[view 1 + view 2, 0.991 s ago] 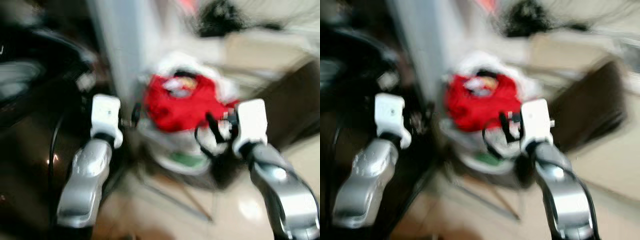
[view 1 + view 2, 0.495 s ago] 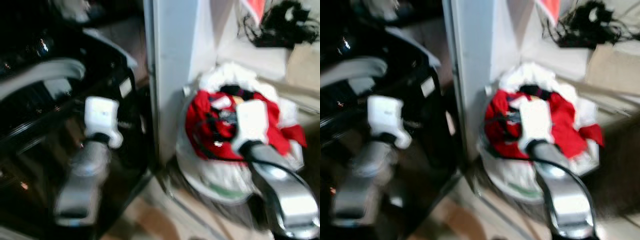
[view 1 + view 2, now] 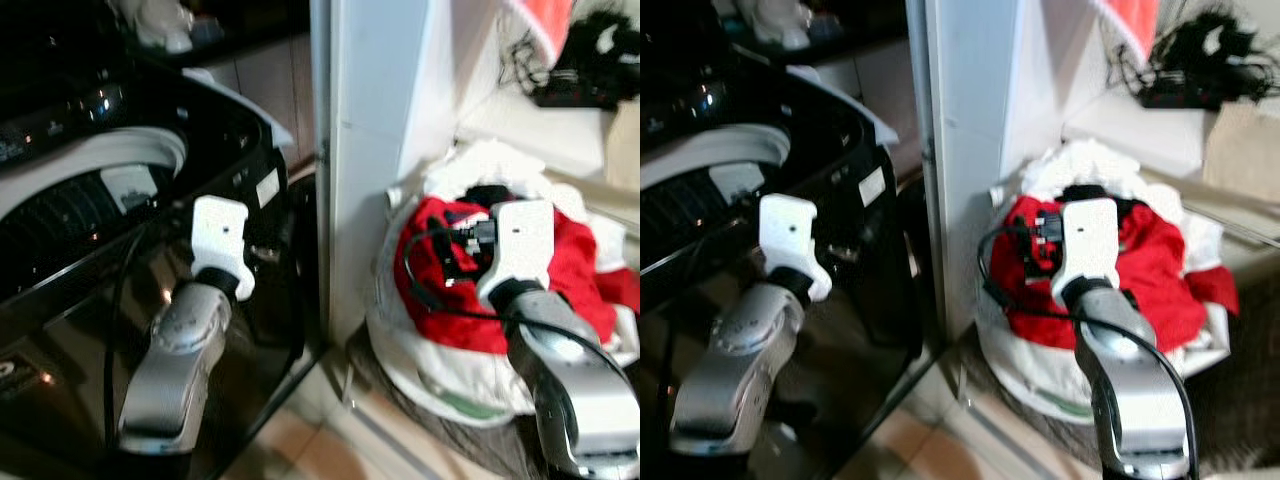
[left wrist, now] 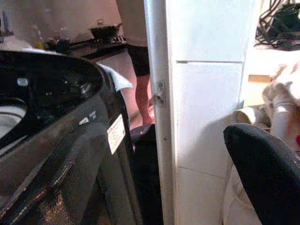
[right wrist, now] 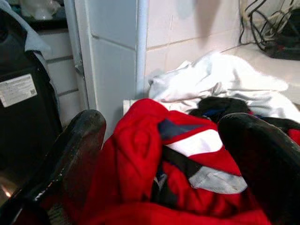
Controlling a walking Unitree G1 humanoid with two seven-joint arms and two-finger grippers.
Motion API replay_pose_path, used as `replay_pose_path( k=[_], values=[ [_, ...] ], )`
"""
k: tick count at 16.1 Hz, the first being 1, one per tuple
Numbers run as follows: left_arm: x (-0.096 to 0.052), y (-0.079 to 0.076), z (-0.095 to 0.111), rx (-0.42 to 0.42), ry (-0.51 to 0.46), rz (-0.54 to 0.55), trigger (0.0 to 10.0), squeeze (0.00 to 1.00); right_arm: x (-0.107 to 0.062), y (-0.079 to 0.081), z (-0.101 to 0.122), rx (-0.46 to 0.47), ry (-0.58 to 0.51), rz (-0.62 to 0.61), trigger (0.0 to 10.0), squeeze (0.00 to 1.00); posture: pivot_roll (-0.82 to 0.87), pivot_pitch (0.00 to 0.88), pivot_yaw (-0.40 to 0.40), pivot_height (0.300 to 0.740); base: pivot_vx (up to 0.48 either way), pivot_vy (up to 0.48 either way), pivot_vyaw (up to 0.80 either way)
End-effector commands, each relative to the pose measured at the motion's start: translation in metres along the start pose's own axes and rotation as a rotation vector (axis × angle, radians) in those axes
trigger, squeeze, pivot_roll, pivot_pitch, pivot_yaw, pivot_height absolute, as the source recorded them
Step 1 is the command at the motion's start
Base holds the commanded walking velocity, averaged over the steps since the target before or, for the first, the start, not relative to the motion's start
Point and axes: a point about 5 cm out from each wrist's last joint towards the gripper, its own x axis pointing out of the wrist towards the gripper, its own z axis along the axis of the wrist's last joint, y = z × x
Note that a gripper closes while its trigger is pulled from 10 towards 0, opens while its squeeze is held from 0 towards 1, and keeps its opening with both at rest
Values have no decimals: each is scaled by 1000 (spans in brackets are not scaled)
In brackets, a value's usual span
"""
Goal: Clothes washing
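Two black fingers [image 5: 70, 154] of the right gripper [image 5: 164, 159] stand spread wide apart, one on each side of a red garment [image 5: 140, 154] with white and grey stripes; the garment lies between them and just ahead, and no contact can be confirmed. From the head views the right gripper [image 3: 1045, 240] hovers directly over the red garment [image 3: 575, 270], its silver arm reaching in from the lower right.

Red garment: crumpled on top of a heap of laundry, with a white cloth [image 5: 211, 79] and a dark item [image 5: 220, 110] behind it. Heap sits in a white laundry bag [image 3: 420, 360] on the floor, against a white pillar [image 3: 375, 130] and a tiled wall.

Left gripper [image 3: 262, 250]: held up in front of the black washing machine [image 3: 90, 200], well apart from the laundry. Two black fingers show in the left wrist view; this pair is spread wide apart.

Washing machine: top-loading, lid open, white drum rim [image 3: 100, 160] visible, white label [image 4: 116, 133] on its side; stands left of the pillar.

Cables [image 3: 590, 60]: dark tangle on a ledge above the laundry.

Person [image 4: 138, 56]: legs and dark shorts seen beyond the washing machine, beside a counter [image 4: 101, 44] carrying a dark pan [image 4: 104, 31].
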Motion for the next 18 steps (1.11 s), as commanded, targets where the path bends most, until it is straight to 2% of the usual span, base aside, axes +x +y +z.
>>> replay_pose_path(
  k=[1, 3, 6, 7, 8, 11, 12, 15, 16, 17, 18],
  values=[
    [1, 2, 3, 5, -13, -1, 10000, 0, 2, -2, 7, -3, -19, -11, 10000, 0, -115, 0, 48, 740, 0, 0, 0],
    [1, 2, 3, 7, -14, -4, 10000, 0, 5, -5, 5, -9, -5, -17, 10000, 0, -113, 0, 46, 740, 0, 0, 0],
    [3, -2, 0, 13, -2, -27, 10000, 0, 18, -17, -5, -24, 67, -19, 10000, 0, -110, 0, 44, 740, 0, 0, 0],
    [4, -4, 0, 18, -2, -45, 10000, 0, 24, -22, -5, -27, 80, -12, 10000, 690, -110, 0, 44, 740, 0, 0, 0],
    [5, -6, 1, 21, -8, -65, 10000, 0, 30, -25, -5, -5, 86, 6, 10000, 1000, -108, 0, 42, 740, 0, 0, 0],
    [5, -16, 6, 61, -34, -183, 10000, 0, 42, -30, -9, 10, 138, 42, 10000, 1000, -100, 0, 38, 740, 0, 0, 0],
    [2, -21, 9, 87, -39, -261, 10000, 0, 49, -32, -14, 69, 175, 81, 10000, 1000, -89, 0, 33, 740, 0, 0, 0],
    [-2, -26, 11, 104, -43, -332, 10000, 0, 54, -34, -16, 121, 225, 98, 10000, 1000, -83, 0, 32, 740, 0, 0, 0],
    [-4, -28, 11, 105, -45, -357, 10000, 0, 55, -36, -16, 143, 252, 80, 10000, 933, -78, 0, 30, 740, 0, 0, 0],
    [-5, -30, 11, 112, -46, -377, 10000, 0, 55, -37, -16, 136, 270, 67, 10000, 804, -78, 0, 30, 740, 0, 0, 0],
    [-6, -30, 11, 117, -44, -385, 10000, 0, 55, -38, -17, 132, 284, 58, 10000, 204, -75, 0, 31, 740, 0, 0, 0]
  ],
)
